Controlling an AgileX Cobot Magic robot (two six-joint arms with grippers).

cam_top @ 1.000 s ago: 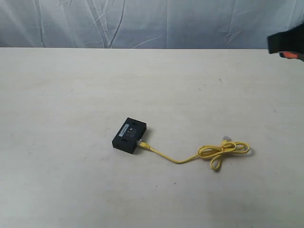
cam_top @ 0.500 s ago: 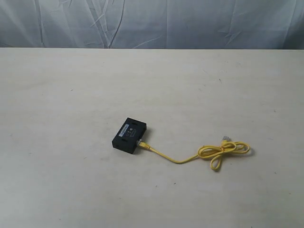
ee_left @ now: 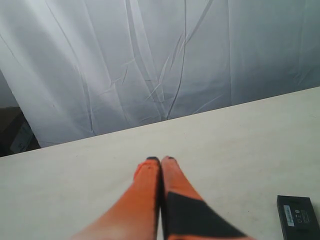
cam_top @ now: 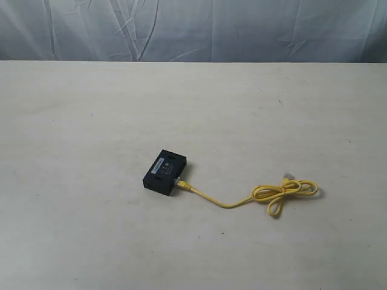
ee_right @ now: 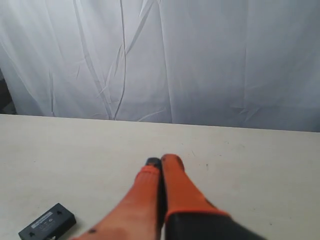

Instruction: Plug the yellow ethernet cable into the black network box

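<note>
Left end effector, right end effector closed, empty; yellow cable seemingly in box

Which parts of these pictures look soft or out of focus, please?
Exterior view: flat, even light, black network box and yellow ethernet cable reasonably sharp. Left wrist view: left gripper blurs near the lens. Right wrist view: right gripper blurs likewise.

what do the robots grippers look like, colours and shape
The left gripper has two long, tapering orange fingers with small dark tips; a black patch covers one finger's lower part. The right gripper matches: orange tapered fingers, one dark-tipped, black at the base. No cables or markings show; the arms are out of view.
</note>
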